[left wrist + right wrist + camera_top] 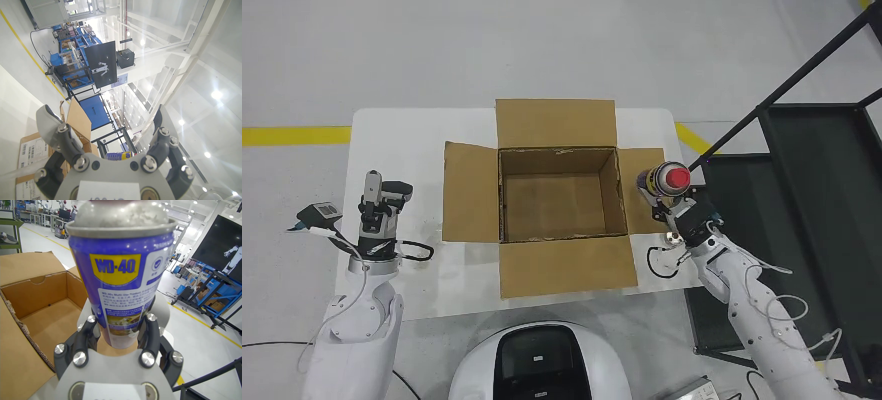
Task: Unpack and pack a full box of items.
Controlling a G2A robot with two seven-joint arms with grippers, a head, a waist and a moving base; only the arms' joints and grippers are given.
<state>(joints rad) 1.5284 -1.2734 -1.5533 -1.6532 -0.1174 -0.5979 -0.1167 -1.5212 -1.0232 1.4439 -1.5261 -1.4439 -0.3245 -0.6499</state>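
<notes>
Top view: the cardboard box (562,205) stands open at the middle of the counter (412,140), its bare floor showing, while the right pincer (121,321) is clamped on the lower body of an upright spray can (672,180) above the box's right flap. The left pincer (104,113), wide open and holding nothing, sits well apart at the counter's left edge. Probably packing begins: next, carry the can over the opening and lower it.
</notes>
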